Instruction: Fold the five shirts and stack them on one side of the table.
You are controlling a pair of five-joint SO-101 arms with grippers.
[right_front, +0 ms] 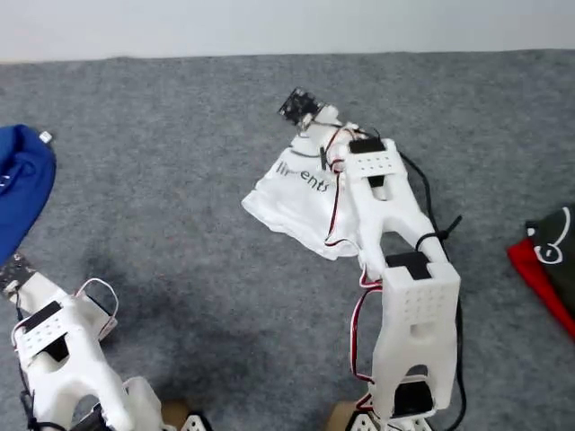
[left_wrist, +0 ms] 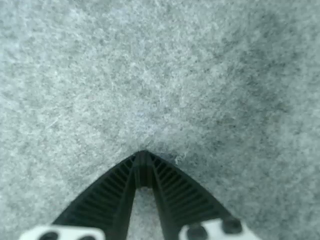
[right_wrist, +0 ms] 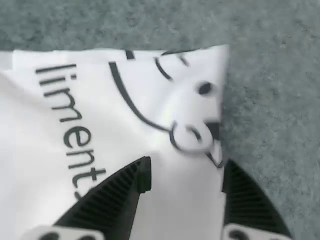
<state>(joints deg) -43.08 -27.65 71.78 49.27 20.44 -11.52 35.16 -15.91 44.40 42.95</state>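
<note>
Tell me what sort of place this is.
Probably a robotics lab bench set up for cloth-folding trials: a grey felt-like work surface, a small white left arm and right arm mounted side by side, and a white shirt in the middle, a blue shirt at one edge.

White printed shirt (right_front: 287,205) lies mid-table — blue shirt (right_front: 18,184) at left edge, red-and-black pile (right_front: 550,251) right.

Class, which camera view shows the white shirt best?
The high view: the white shirt lies there nearly whole, the right arm covering one edge. The right wrist view gives a close printed corner under its open hand. The left wrist view faces grey mat.
</note>
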